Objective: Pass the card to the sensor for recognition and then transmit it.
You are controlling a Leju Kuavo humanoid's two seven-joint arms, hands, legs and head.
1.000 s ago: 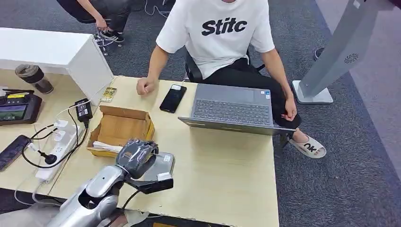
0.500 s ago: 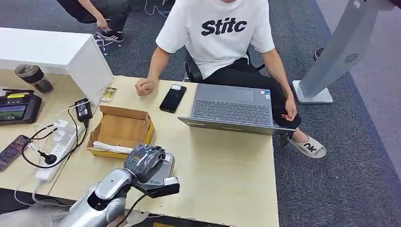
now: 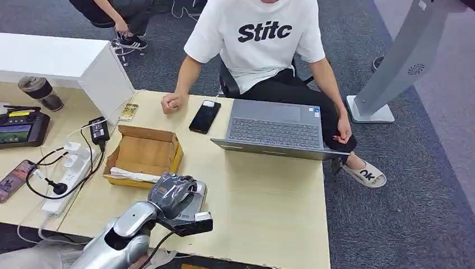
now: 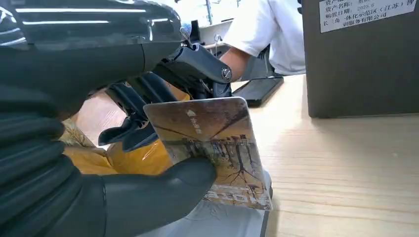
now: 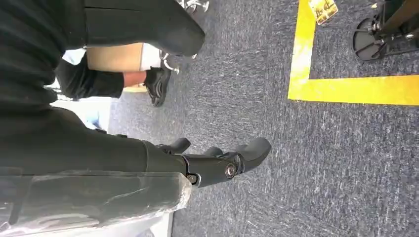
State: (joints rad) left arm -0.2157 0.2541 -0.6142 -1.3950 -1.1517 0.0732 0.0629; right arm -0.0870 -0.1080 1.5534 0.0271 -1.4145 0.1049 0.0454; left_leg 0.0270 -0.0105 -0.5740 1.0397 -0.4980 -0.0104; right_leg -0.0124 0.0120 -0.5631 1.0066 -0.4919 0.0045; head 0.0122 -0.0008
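A card [image 4: 207, 133] printed with a brownish picture is pinched in my left hand [image 3: 171, 192], the thumb [image 4: 163, 190] pressing its face and the darker fingers behind it. The hand hovers just over a flat grey sensor [image 3: 198, 191] near the table's front edge. In the left wrist view the card's lower edge sits close above the sensor's pale surface [image 4: 217, 224]; I cannot tell if they touch. My right hand [image 5: 217, 160] hangs over grey carpet, fingers loosely apart and holding nothing.
An open cardboard box [image 3: 144, 154] stands just behind the sensor. A laptop [image 3: 274, 129] and a black phone [image 3: 204, 116] lie farther back before a seated person [image 3: 263, 39], whose fist [image 3: 172, 102] rests on the table. A power strip [image 3: 67, 174] with cables lies left.
My left hand has moved with the card a little to the right and forward, staying over the sensor, and has since settled slightly lower.
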